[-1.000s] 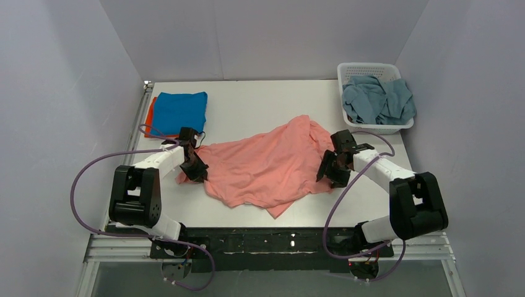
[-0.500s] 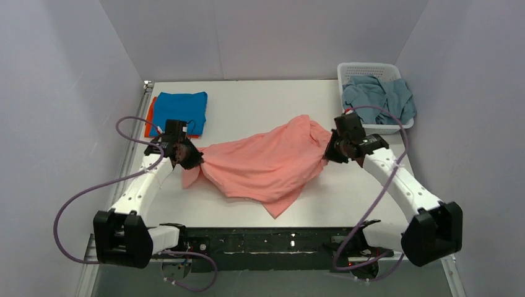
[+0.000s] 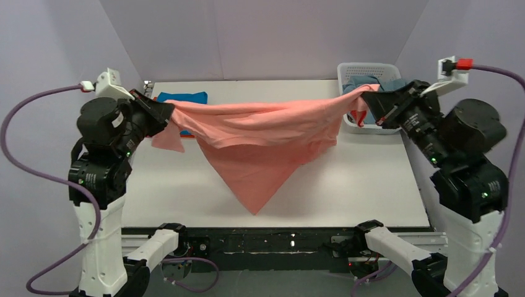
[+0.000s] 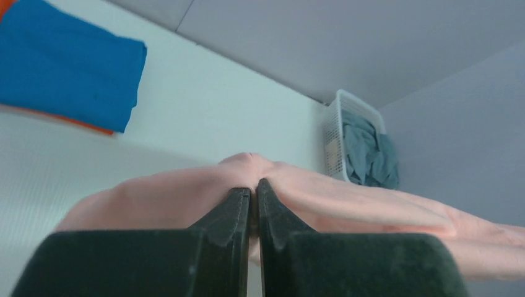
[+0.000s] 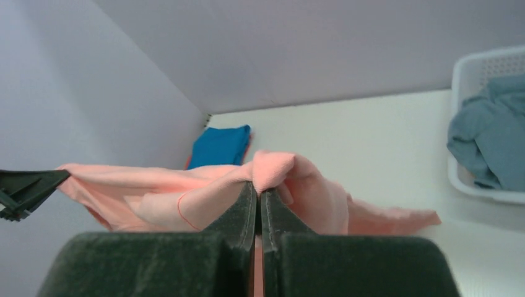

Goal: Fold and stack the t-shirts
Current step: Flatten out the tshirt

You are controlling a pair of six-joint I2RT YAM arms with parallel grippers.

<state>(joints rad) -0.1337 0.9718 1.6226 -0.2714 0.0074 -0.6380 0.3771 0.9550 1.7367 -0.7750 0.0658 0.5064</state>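
The salmon-pink t-shirt (image 3: 260, 133) hangs in the air above the table, stretched between both arms, its lower part drooping to a point near the front. My left gripper (image 3: 166, 111) is shut on its left end, where pink cloth (image 4: 186, 198) bulges round the closed jaws. My right gripper (image 3: 369, 102) is shut on its right end, a pink fold (image 5: 275, 167) pinched at the tips. A folded bright blue t-shirt (image 3: 186, 97) lies at the back left on an orange one (image 4: 93, 127). A dusty grey-blue t-shirt (image 5: 489, 133) sits crumpled in the basket.
The white perforated basket (image 3: 371, 67) stands at the back right corner of the white table (image 3: 347, 185). Grey walls close in the left, right and back sides. Both arms are raised high, with purple cables looping off them.
Both arms have risen from the table, lifting the pink t-shirt off the surface and pulling it taut. The right gripper closed on the cloth before the lift.
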